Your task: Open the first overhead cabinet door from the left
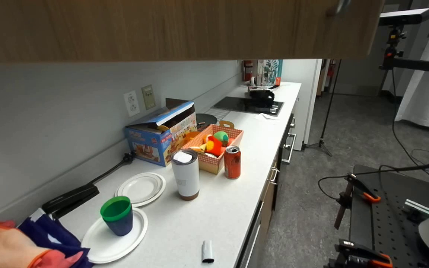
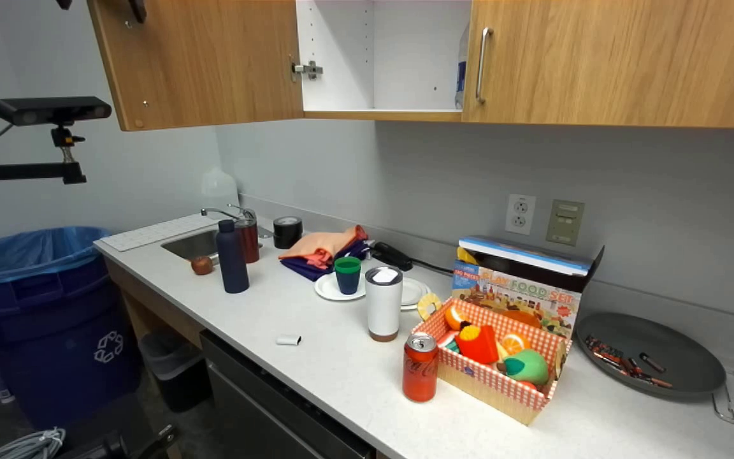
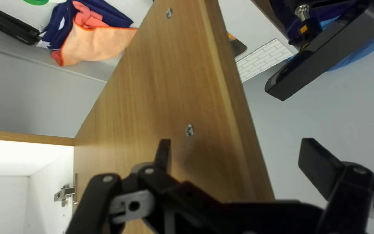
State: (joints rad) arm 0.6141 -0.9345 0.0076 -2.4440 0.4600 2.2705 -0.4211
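The first overhead cabinet door (image 2: 208,64) stands swung wide open, showing its inner face and hinge in an exterior view. Its outer face (image 1: 169,29) and metal handle (image 1: 343,5) show in an exterior view. In the wrist view the door (image 3: 174,81) runs up between my fingers. My gripper (image 3: 235,141) is wide open. One finger is in front of the inner face; the other stands apart beyond the free edge. I cannot tell whether the inner finger touches the door. Its fingertips (image 2: 100,6) also show at the top of an exterior view. The cabinet interior (image 2: 405,57) is exposed.
A black camera on an arm (image 2: 51,111) stands near the door's free edge; it also shows in the wrist view (image 3: 330,52). The adjacent closed door (image 2: 622,64) has a handle (image 2: 483,64). Below, the counter (image 2: 335,376) holds a tumbler, can, food basket and plates.
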